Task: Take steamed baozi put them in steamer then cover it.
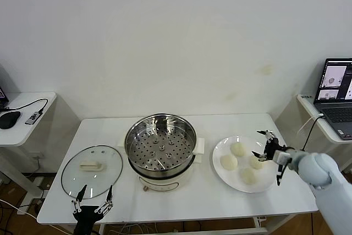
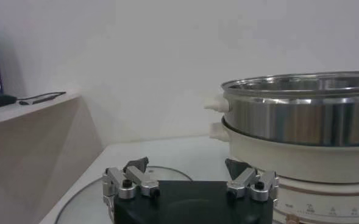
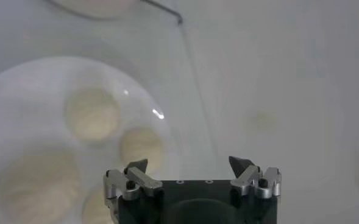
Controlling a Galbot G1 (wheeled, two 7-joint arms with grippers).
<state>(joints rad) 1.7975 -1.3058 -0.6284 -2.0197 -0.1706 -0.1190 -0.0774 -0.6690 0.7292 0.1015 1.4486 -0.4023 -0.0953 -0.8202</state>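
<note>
The steamer [image 1: 160, 147] stands open at the table's middle, its perforated tray bare; it also shows in the left wrist view [image 2: 301, 115]. The glass cover [image 1: 92, 170] lies flat to its left. Four baozi lie on a white plate [image 1: 226, 179] to its right: [image 1: 237, 148], [image 1: 229, 162], [image 1: 256, 162], [image 1: 248, 175]. My right gripper [image 1: 262, 145] is open and empty, above the plate's right side next to the right baozi. In the right wrist view it [image 3: 189, 164] hangs by the plate [image 3: 21, 85] and baozi [image 3: 141, 146]. My left gripper [image 1: 94, 196] is open and empty at the front edge by the cover [image 2: 85, 201].
A side table [image 1: 22, 130] with a mouse and cable stands at the left. Another side table with a laptop [image 1: 335, 94] stands at the right, a cable hanging from it. The wall runs behind the table.
</note>
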